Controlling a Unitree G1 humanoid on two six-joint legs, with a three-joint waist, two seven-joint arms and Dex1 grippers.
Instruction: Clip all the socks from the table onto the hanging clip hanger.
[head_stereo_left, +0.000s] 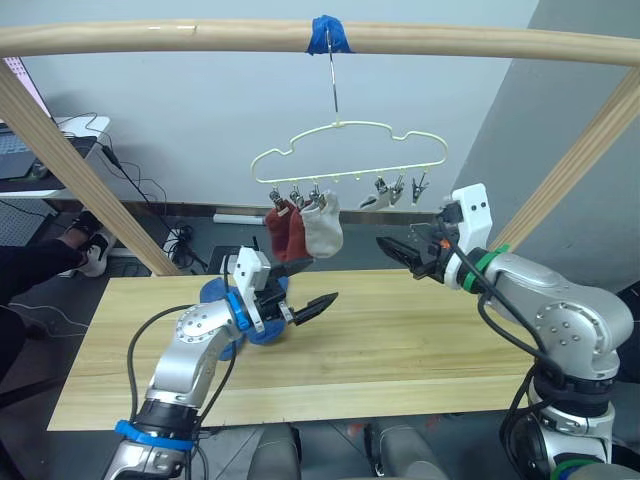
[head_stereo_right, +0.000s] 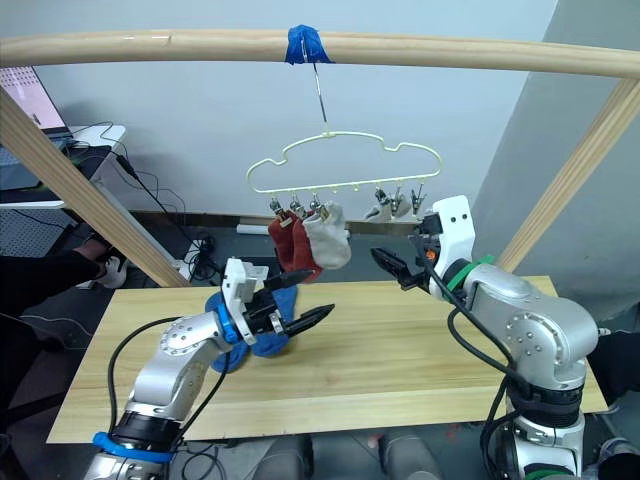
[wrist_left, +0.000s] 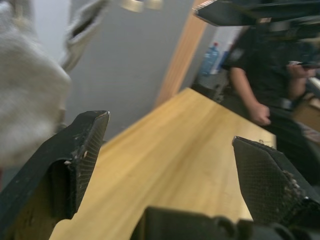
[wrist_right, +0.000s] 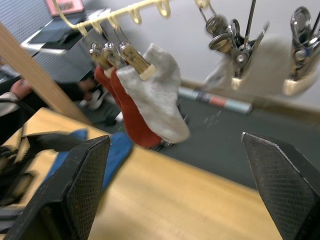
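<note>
With both the left gripper (head_stereo_left: 305, 290) and right gripper (head_stereo_left: 400, 250) spread empty, blue socks (head_stereo_left: 222, 300) near the table's (head_stereo_left: 400, 350) left edge are best pinched at the cuff.

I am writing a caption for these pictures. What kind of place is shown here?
Probably an indoor robot test room or lab. A wooden rail carries a clip hanger over a plank table, loose cables lie on the floor, and a small desk with a laptop stands behind.

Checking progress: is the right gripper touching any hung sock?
Apart. In the right wrist view, the right gripper is open, and bare background separates its fingers from the grey sock hanging beyond.
</note>
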